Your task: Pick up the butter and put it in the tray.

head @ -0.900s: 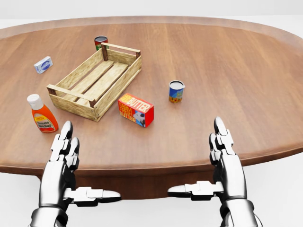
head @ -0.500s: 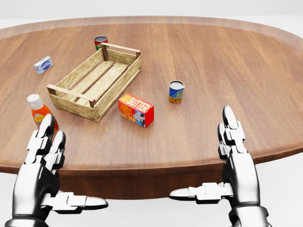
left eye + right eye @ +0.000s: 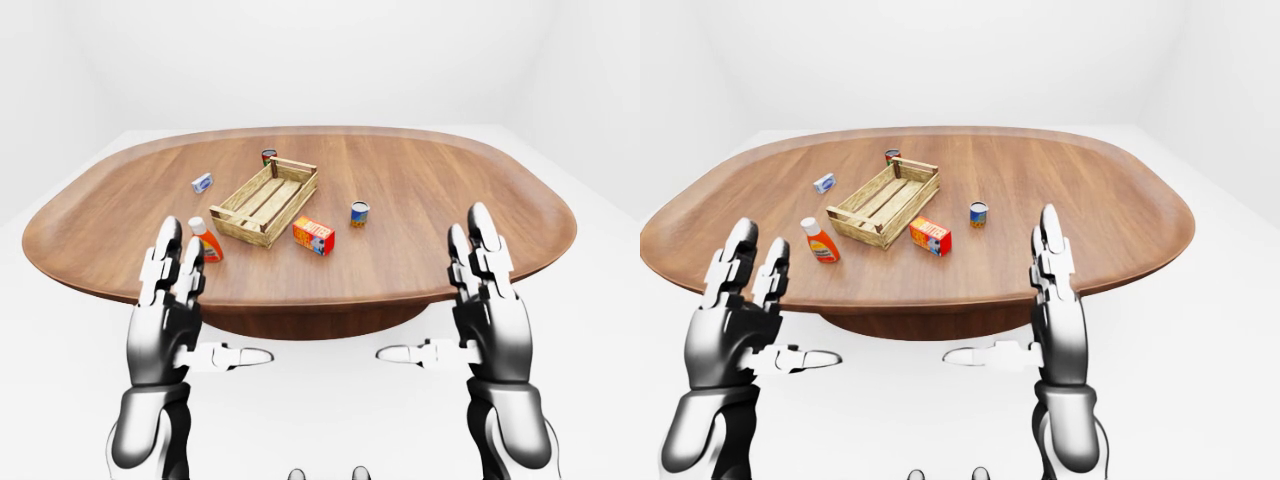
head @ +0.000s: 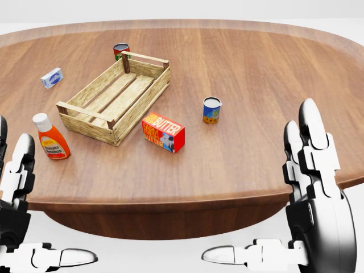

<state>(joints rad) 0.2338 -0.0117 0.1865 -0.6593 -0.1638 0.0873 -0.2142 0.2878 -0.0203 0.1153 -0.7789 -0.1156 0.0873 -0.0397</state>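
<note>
Reach not begun: both hands (image 4: 318, 199) hover open-fingered, well short of the butter (image 4: 163, 132); next, approach it.

The counter (image 4: 256, 68) is reddish-brown woodgrain. The tray (image 4: 116, 98) is pale slatted wood. The butter (image 4: 163, 132) box is red and orange with white lettering. The bottle (image 4: 50, 138) is orange, white-capped. Both hands' fingers (image 4: 310, 148) are white and black.

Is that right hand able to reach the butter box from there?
Probably yes: the right hand is open, and bare table lies between it and the butter box; the can stands off that path.
</note>
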